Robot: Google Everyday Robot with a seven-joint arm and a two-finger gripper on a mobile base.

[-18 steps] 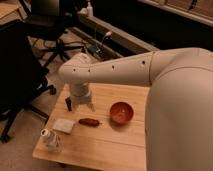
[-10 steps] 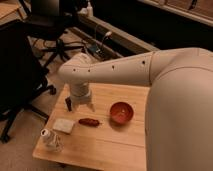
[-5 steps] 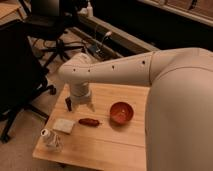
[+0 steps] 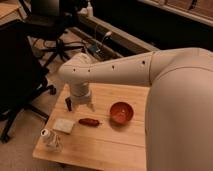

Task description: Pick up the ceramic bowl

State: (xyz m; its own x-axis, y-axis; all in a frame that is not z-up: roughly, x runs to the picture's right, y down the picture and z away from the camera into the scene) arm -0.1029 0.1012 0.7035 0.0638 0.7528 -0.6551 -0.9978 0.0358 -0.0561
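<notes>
The ceramic bowl (image 4: pixel 121 112) is a glossy red-orange shallow bowl, upright on the wooden table (image 4: pixel 107 147), right of centre. My gripper (image 4: pixel 80 105) hangs from the white arm over the table's back left part, about a hand-width left of the bowl and not touching it. Its fingers point down, stand apart and hold nothing.
A small red-brown oblong item (image 4: pixel 89 121) lies between the gripper and the bowl, nearer the front. A pale flat square (image 4: pixel 63 125) and a small whitish cup-like object (image 4: pixel 50 138) sit at the front left. Black office chairs (image 4: pixel 22 75) stand left of the table.
</notes>
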